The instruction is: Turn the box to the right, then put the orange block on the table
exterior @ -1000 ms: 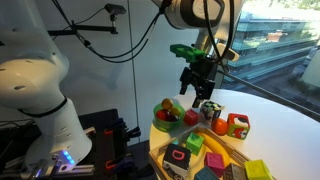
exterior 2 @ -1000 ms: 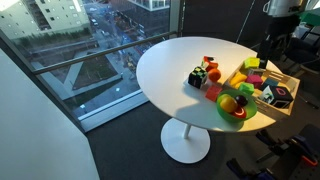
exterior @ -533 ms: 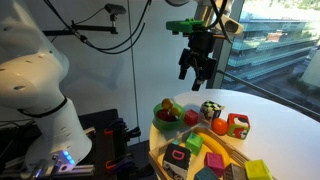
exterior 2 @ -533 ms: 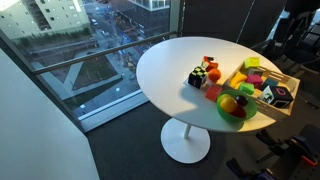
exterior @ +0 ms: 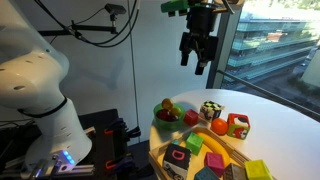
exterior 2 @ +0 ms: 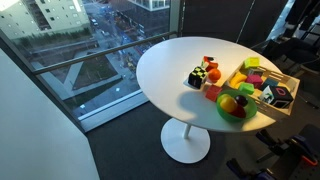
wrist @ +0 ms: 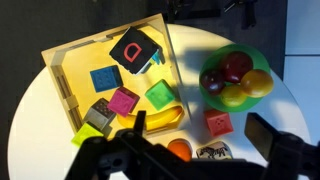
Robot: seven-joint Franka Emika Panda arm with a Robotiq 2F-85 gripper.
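The box (wrist: 70, 60) is a wide low wooden tray of coloured pieces; it lies on the white round table (wrist: 30, 110) and shows in both exterior views (exterior: 205, 155) (exterior 2: 262, 88). The orange block (wrist: 178, 150) sits on the table beside the box, next to a black-and-white cube (wrist: 212, 153); it also shows in both exterior views (exterior: 219, 127) (exterior 2: 212, 74). My gripper (exterior: 195, 58) hangs open and empty, high above these things. In the wrist view its fingers (wrist: 200, 140) frame the blocks from above.
A green bowl of toy fruit (wrist: 212, 60) (exterior: 160, 124) (exterior 2: 232, 116) stands next to the box. A plain red cube (wrist: 217, 123) lies by the bowl. A red cube with green marks (exterior: 238, 125) sits near the orange block. A window wall runs behind the table (exterior 2: 165, 60).
My gripper has risen straight up from well above the blocks to still higher above the table. The objects have not moved.
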